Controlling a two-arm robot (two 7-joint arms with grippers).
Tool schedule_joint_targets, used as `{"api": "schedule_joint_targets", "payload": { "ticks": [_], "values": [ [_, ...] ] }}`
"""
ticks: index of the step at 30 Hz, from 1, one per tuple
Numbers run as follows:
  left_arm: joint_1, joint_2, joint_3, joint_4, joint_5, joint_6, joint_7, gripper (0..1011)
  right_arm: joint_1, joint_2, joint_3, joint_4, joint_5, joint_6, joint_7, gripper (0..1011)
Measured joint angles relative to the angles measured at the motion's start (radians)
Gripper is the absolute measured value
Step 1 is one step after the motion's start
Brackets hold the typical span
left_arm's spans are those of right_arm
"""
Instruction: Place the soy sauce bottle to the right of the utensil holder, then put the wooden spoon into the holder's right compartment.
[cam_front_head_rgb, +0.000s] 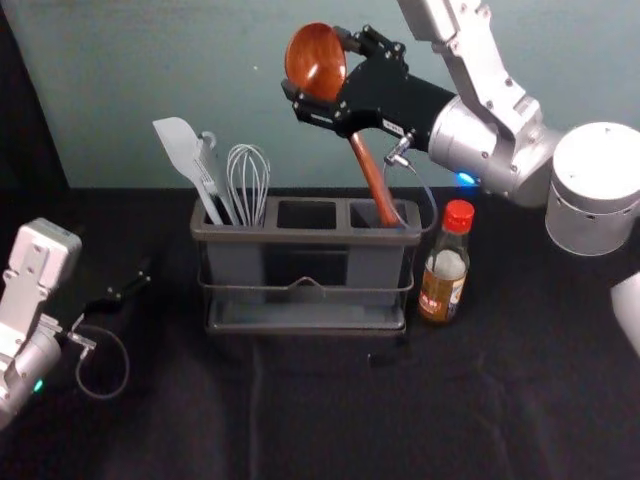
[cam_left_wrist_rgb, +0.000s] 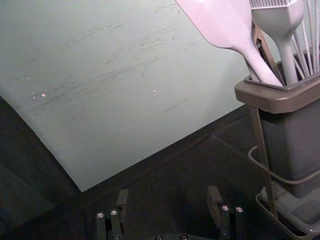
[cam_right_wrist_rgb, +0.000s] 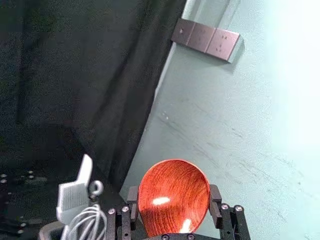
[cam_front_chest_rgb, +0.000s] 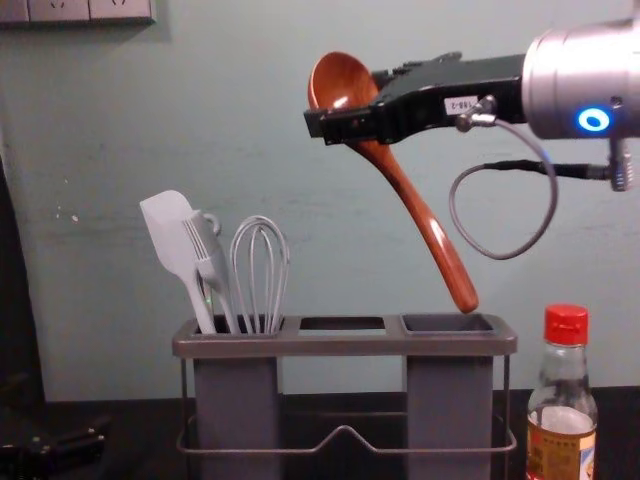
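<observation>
Spoon placement is the step in hand, since the soy sauce bottle (cam_front_head_rgb: 445, 270) already stands upright on the table, just right of the utensil holder (cam_front_chest_rgb: 345, 344). The right gripper (cam_right_wrist_rgb: 174, 194), above the holder's right half, is clamped on the bowl of the wooden spoon (cam_front_chest_rgb: 428, 225), whose handle slants downward and to the right. The left gripper (cam_left_wrist_rgb: 168, 194) waits low on the left side of the table, its fingers apart with nothing between them.

Next, the right arm should bring the handle closer to upright, check that its end is over the right compartment (cam_front_chest_rgb: 449, 400), then lower it and let go. If it descends at this slant, the handle could catch on the rim.

In the head view the handle's end appears to be inside the compartment already; the chest view corrects that, with the end just above the rim. How well it lines up from front to back, I cannot tell. The right wrist view looks into the hollow of the bowl, with a finger at either side. The chest view separates the spatula (cam_front_chest_rgb: 170, 235), basting brush (cam_front_chest_rgb: 208, 262) and whisk (cam_front_chest_rgb: 259, 270), all in the left compartment.
</observation>
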Motion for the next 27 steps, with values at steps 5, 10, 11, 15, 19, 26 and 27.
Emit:
{"api": "schedule_joint_targets", "payload": {
  "ticks": [5, 10, 11, 15, 19, 26, 27],
  "values": [
    [0.000, 0.000, 0.000, 0.000, 0.000, 0.000, 0.000, 1011, 0.031, -0.020, -0.008, 0.068, 0.001, -0.025, 0.003, 840],
    [0.000, 0.000, 0.000, 0.000, 0.000, 0.000, 0.000, 1011, 0.053, -0.038, -0.014, 0.124, 0.008, -0.053, 0.010, 841],
    [0.000, 0.000, 0.000, 0.000, 0.000, 0.000, 0.000, 1011, 0.058, -0.043, -0.017, 0.138, 0.010, -0.061, 0.013, 840],
    [0.000, 0.000, 0.000, 0.000, 0.000, 0.000, 0.000, 1012, 0.066, -0.048, -0.021, 0.160, 0.018, -0.080, 0.020, 840],
    [0.000, 0.000, 0.000, 0.000, 0.000, 0.000, 0.000, 1011, 0.069, -0.048, -0.024, 0.171, 0.024, -0.088, 0.024, 840],
    [0.000, 0.000, 0.000, 0.000, 0.000, 0.000, 0.000, 1012, 0.065, -0.042, -0.028, 0.181, 0.030, -0.089, 0.027, 840],
    [0.000, 0.000, 0.000, 0.000, 0.000, 0.000, 0.000, 1012, 0.063, -0.041, -0.028, 0.181, 0.031, -0.089, 0.027, 840]
  ]
}}
